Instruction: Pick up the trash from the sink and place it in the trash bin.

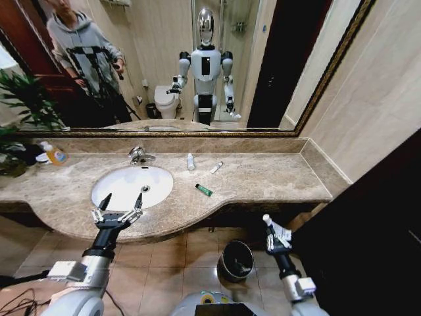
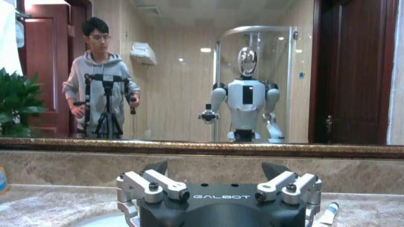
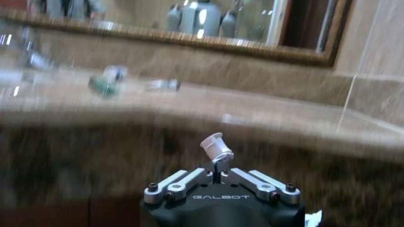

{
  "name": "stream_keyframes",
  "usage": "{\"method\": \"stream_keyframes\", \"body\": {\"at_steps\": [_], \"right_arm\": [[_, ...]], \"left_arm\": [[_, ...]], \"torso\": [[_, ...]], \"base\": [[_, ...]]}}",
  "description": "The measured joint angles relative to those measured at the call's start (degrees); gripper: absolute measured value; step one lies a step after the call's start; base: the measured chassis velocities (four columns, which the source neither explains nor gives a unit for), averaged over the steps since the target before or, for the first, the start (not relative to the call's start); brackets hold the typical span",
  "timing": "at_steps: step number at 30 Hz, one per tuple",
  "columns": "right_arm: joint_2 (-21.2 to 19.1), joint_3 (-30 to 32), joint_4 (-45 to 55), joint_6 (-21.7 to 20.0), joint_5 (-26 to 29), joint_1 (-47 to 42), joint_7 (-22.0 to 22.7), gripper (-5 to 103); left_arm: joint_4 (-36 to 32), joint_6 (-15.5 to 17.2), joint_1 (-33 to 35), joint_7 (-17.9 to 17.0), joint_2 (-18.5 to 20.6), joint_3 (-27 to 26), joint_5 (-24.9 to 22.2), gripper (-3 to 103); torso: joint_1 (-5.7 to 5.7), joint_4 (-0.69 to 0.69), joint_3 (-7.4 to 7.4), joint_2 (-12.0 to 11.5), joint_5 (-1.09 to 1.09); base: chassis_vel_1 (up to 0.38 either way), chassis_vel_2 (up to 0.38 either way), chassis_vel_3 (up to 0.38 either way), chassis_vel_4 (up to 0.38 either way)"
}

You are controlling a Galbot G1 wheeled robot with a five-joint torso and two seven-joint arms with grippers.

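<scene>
Now pinching a little white tube (image 1: 267,219) in the right gripper (image 1: 275,232), jaws closed tight just below its cap, cap end poking up and tilted. Hangs below the front edge of the marble counter (image 1: 276,181), out over the floor tiles. Seen from the right wrist as right gripper (image 3: 216,171) shut around the little white tube (image 3: 216,146), tube leaning off upright.

Sits just beside the trash bin (image 1: 235,260): bin on the floor to the robot's left of that gripper and lower, mouth open upward, shiny rim facing the camera. Needs, by the look of it, a short sideways carry toward the left until over the rim, then a release. Nothing between gripper and bin; only the counter's overhang close above and behind.

Meanwhile keeps the left gripper (image 1: 120,201) spread wide, holding nothing, poised at the near rim of the sink (image 1: 118,187), well apart from the bin. Basin looks bare around the drain.

Leaves on the counter, right of the sink: a dark green tube (image 1: 204,190) lying slantwise nearest the basin, a tiny white bottle (image 1: 191,161) and another white tube (image 1: 216,167) farther back. Closer to the left gripper than to the right.
</scene>
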Motion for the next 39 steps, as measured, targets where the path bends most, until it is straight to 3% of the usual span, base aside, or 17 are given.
{"method": "stream_keyframes", "body": {"at_steps": [7, 21, 33, 39], "right_arm": [[1.0, -2.5, -12.6, 1.8, -5.6, 2.1, -0.5, 1], [4.9, -4.4, -36.6, -5.3, -17.5, 20.8, -6.3, 1], [6.0, -3.6, -52.1, -5.0, -24.5, 30.6, -5.8, 1], [6.5, -2.7, -60.8, -3.7, -27.4, 37.1, -3.2, 1]], "left_arm": [[0.0, 0.0, 0.0, 0.0, 0.0, 0.0, 0.0, 100], [0.0, 0.0, 0.0, 0.0, 0.0, 0.0, 0.0, 100], [0.0, 0.0, 0.0, 0.0, 0.0, 0.0, 0.0, 100], [0.0, 0.0, 0.0, 0.0, 0.0, 0.0, 0.0, 100]], "torso": [[0.00, -0.01, 0.00, 0.0, 0.02], [0.01, 0.00, 0.01, 0.0, 0.01], [0.01, -0.01, 0.01, 0.0, 0.01], [0.01, -0.01, 0.01, 0.0, 0.01]], "base": [[0.000, 0.000, 0.000, 0.000], [0.000, 0.000, 0.000, 0.000], [0.000, 0.000, 0.000, 0.000], [0.000, 0.000, 0.000, 0.000]]}}
